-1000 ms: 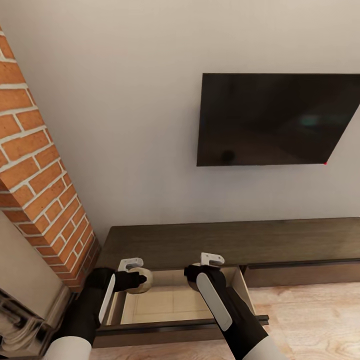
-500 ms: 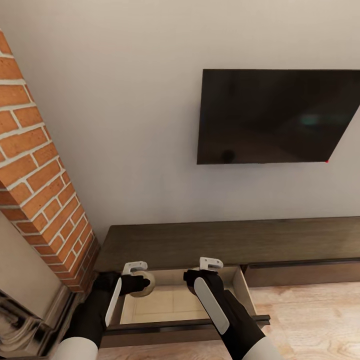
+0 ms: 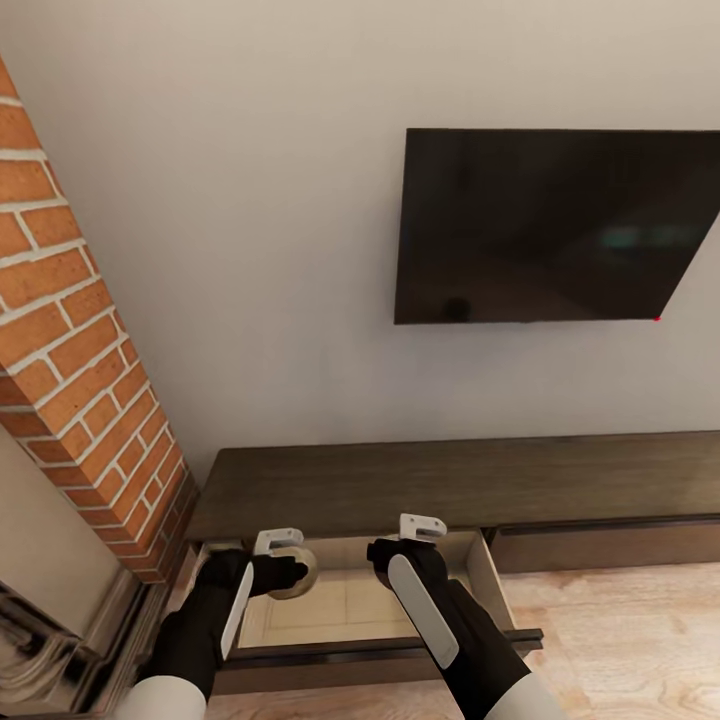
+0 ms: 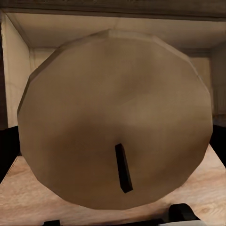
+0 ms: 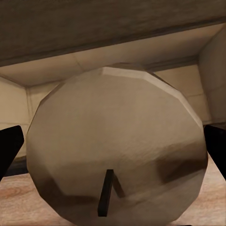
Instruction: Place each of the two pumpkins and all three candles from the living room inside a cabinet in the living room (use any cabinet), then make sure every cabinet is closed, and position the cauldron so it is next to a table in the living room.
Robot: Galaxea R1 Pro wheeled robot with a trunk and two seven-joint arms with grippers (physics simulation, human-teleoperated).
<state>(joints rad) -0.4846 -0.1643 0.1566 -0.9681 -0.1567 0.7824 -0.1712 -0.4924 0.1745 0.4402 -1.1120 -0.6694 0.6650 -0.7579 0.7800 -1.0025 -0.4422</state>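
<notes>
Since a second ago the left gripper (image 3: 283,560) has slid toward 3 o'clock and slightly lower over the open drawer, taking its candle (image 3: 296,573) with it; the right gripper (image 3: 405,545) has hardly shifted. The TV sits a little higher in the head view, so I read that part as the camera tilting.

Left candle: held between the fingers, hanging over the drawer's 9 o'clock end, clear of the drawer floor. In the left wrist view the candle (image 4: 115,122) shows its flat round face and short dark wick, black fingers flanking it at both sides.

Right candle (image 5: 117,146): same presentation in the right wrist view, held with a dark finger showing at either edge of the picture. In the head view the gripper body hides it; it hangs over the drawer's 3 o'clock half.

Handling, my judgement: stubby, rigid, light, smooth-sided. The round wall could let it roll or slip in a loose pinch, so a hold across the middle of the sides is right, as now. Not fragile, but it may roll if set down on its side.

Surroundings: the cabinet (image 3: 450,480) runs along the wall, its drawer (image 3: 345,605) pulled out toward me, pale floor bare where visible. Brick column (image 3: 70,330) at 9 o'clock, TV (image 3: 550,225) at 1 o'clock on the wall.
</notes>
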